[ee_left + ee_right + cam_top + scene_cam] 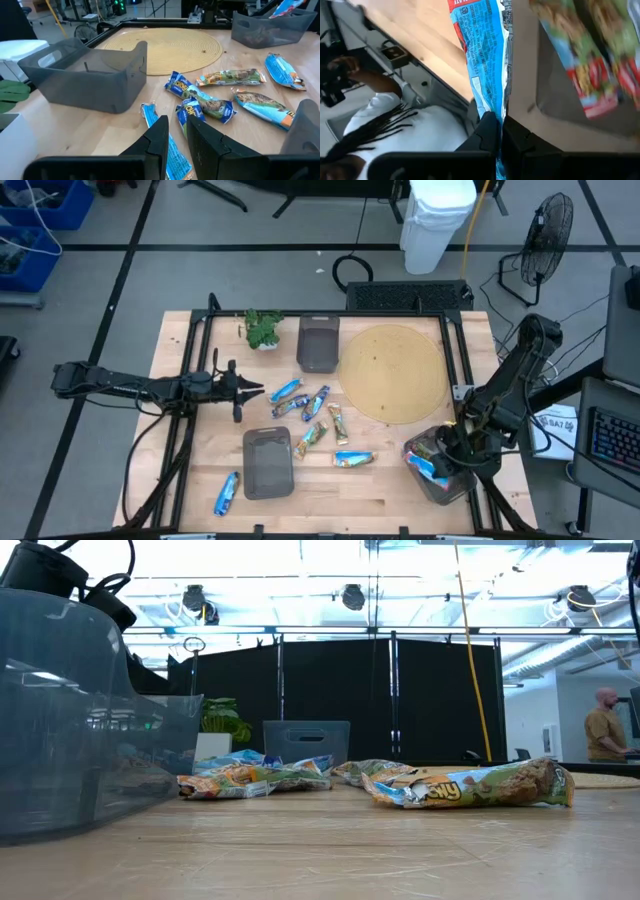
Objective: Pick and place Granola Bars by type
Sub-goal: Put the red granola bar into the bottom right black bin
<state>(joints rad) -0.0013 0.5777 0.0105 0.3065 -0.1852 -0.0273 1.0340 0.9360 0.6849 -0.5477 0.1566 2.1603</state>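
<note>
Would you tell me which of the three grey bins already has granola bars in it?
The bin at the table's right front corner, under the right gripper; the other two look empty.

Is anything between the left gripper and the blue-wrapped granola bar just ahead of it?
Nothing visible: the left gripper hangs just short of the blue-wrapped granola bar, with only bare wooden table between them.

From my right wrist view the blue bar (485,60) runs off the frame edge, and the bars in the bin (580,60) are too blurred to type. Low view: near bin (70,720) is cut off at the edge and hides the table behind it. Wrapper print overhead is too small to read.
</note>
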